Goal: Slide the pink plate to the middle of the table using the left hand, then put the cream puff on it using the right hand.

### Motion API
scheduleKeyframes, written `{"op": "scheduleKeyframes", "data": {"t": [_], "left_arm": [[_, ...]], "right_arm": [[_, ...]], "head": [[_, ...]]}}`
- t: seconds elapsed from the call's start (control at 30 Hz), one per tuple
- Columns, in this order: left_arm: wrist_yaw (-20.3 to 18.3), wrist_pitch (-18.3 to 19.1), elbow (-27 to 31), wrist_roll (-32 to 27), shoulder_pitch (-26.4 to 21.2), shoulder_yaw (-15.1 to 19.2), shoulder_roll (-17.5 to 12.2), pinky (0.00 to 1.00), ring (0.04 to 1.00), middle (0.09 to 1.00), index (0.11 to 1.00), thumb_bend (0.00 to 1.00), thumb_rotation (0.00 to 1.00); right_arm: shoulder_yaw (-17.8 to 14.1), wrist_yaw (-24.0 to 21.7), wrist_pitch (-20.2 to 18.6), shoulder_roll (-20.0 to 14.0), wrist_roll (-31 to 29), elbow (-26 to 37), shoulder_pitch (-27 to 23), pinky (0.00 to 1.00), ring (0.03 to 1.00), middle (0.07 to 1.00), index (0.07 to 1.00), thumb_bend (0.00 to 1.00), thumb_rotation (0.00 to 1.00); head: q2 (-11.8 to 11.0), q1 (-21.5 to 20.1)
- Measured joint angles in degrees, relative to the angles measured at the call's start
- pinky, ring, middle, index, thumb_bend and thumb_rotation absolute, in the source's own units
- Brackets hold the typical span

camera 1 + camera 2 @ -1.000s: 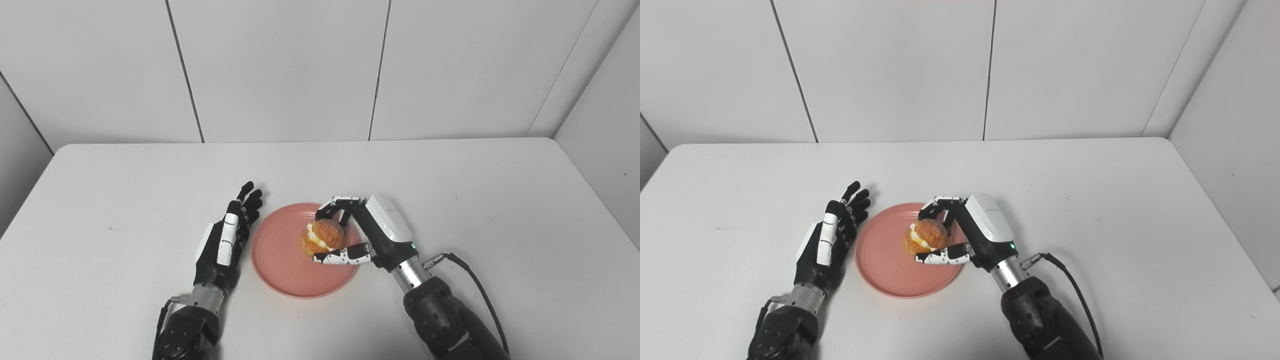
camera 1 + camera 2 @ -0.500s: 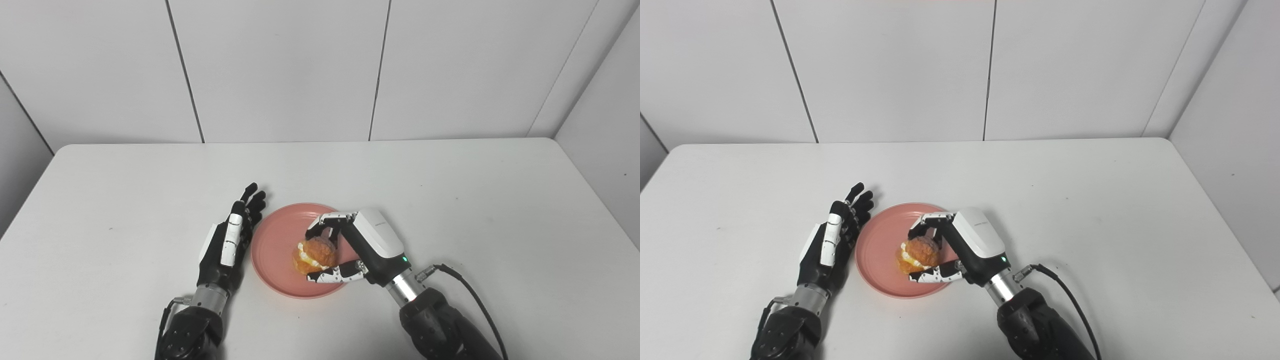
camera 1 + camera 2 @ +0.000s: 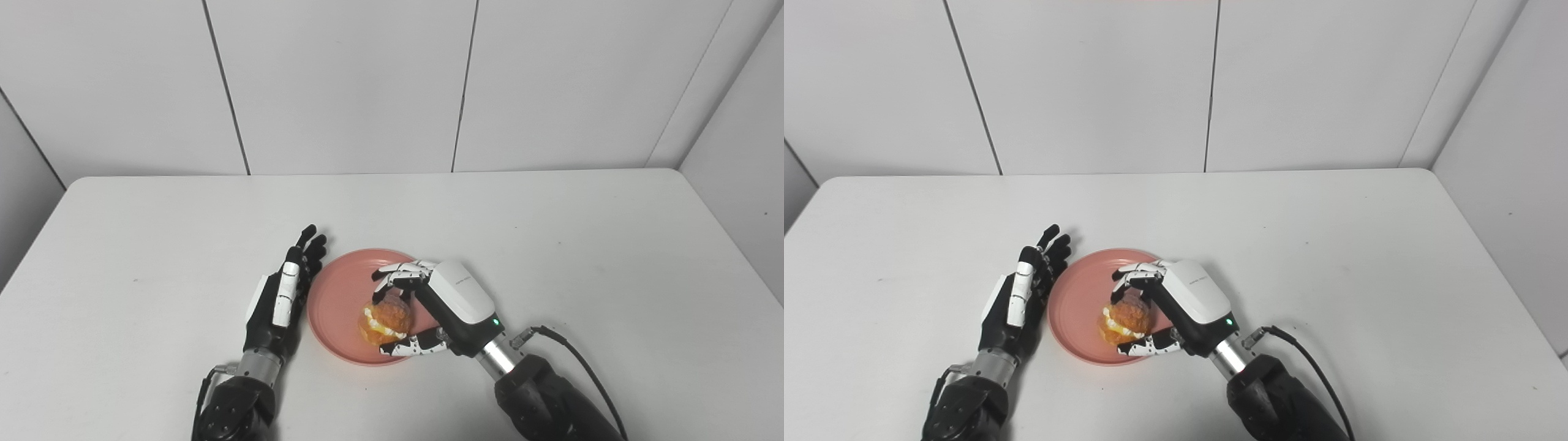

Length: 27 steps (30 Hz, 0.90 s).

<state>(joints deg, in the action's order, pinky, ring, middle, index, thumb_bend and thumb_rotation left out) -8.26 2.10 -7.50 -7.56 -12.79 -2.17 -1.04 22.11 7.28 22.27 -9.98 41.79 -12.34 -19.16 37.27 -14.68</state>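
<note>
White walls stand behind the white worktop (image 3: pixel 551 245). One pink plate (image 3: pixel 334 300) sits near the middle, toward the near edge. One cream puff (image 3: pixel 384 318) is on it, with the right hand (image 3: pixel 438 306) closed around it. The left hand (image 3: pixel 1020 297) lies open, fingers straight, just beside the plate. Both views show the same things.

You see two black arms with silver wrist collars. Your right hand (image 3: pixel 441 306) has a white shell, a green light and black-speckled white fingers (image 3: pixel 401 274); a black cable (image 3: pixel 582 361) leaves its wrist. Your left hand (image 3: pixel 278 300) is black with white panels.
</note>
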Motion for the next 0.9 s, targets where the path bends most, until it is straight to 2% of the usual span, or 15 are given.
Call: {"op": "scheduleKeyframes", "data": {"t": [0.07,0.13,0.33,0.63,0.9], "left_arm": [[0.0,0.0,0.0,0.0,0.0,0.0,0.0,0.97,0.952,0.937,0.927,0.66,1.0],[0.0,0.0,0.0,0.0,0.0,0.0,0.0,0.97,0.952,0.937,0.927,0.66,1.0],[0.0,0.0,0.0,0.0,0.0,0.0,0.0,0.97,0.953,0.936,0.925,0.67,1.0],[0.0,0.0,0.0,0.1,0.0,0.0,0.1,0.97,0.952,0.937,0.924,0.67,1.0],[0.0,0.0,0.0,0.3,0.0,0.1,0.1,0.98,0.96,0.946,0.931,0.66,1.0]], "right_arm": [[0.0,0.0,0.0,0.0,0.3,0.0,0.0,0.85,0.949,0.959,0.819,0.48,0.39],[-0.1,0.0,0.0,0.0,0.3,0.1,0.0,0.87,0.962,0.97,0.848,0.48,0.43],[-0.3,-0.2,0.0,-0.2,0.2,1.3,0.0,0.95,0.983,0.988,0.877,0.46,0.55],[-0.8,-2.0,0.0,-0.5,-0.9,2.0,0.0,0.99,0.995,1.0,0.932,0.47,0.67],[-1.9,-3.2,0.3,-0.5,-5.5,2.4,0.0,0.98,0.984,0.997,0.955,0.54,0.7]], "head": [[0.0,0.0],[-0.1,0.0],[-0.1,0.0],[0.0,0.1],[0.0,0.2]]}}
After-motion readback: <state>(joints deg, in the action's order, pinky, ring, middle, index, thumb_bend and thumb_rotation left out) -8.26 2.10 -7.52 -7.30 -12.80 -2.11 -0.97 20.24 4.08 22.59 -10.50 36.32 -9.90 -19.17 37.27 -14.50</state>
